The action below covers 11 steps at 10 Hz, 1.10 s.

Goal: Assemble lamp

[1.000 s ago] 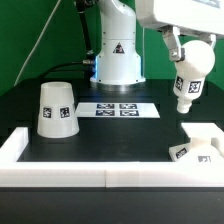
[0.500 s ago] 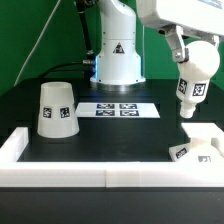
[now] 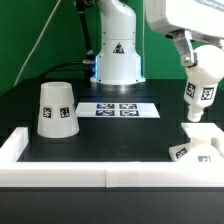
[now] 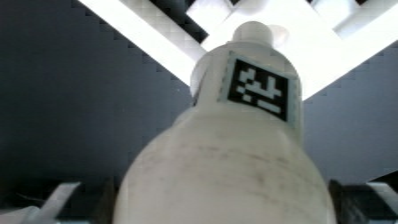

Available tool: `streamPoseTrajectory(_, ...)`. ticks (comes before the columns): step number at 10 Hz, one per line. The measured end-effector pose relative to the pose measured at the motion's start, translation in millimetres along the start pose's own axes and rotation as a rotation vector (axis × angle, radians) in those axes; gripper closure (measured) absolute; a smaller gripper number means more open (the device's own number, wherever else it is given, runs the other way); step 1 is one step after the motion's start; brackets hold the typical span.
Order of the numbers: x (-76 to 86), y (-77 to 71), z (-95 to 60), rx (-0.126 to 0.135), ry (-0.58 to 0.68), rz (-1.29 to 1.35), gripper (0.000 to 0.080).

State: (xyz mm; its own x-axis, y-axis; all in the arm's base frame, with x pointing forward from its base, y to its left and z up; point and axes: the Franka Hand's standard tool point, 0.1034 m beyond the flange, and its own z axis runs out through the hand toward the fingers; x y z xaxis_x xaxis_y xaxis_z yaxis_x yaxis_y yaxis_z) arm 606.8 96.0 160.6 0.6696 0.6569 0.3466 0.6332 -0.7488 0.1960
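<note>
Note: gripper (image 3: 205, 63) is clenched on the small rounded white plastic bulb (image 3: 197, 97). The bulb has drifted sideways and now hangs over the flat angular white base block (image 3: 197, 150), not touching. You're likely nearing insertion.

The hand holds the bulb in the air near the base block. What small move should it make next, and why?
Probably lower the bulb slowly toward the base block. The hand grips the bulb's wide end, the narrow end points down, and in the exterior view the base block lies below it, not touching. Depth alignment cannot be judged.
</note>
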Motion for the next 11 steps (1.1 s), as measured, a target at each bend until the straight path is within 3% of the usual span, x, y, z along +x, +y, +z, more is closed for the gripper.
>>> streamPoseTrajectory(11,-10.3,-12.5,15.4,0.01,-0.001,-0.004,0.0223)
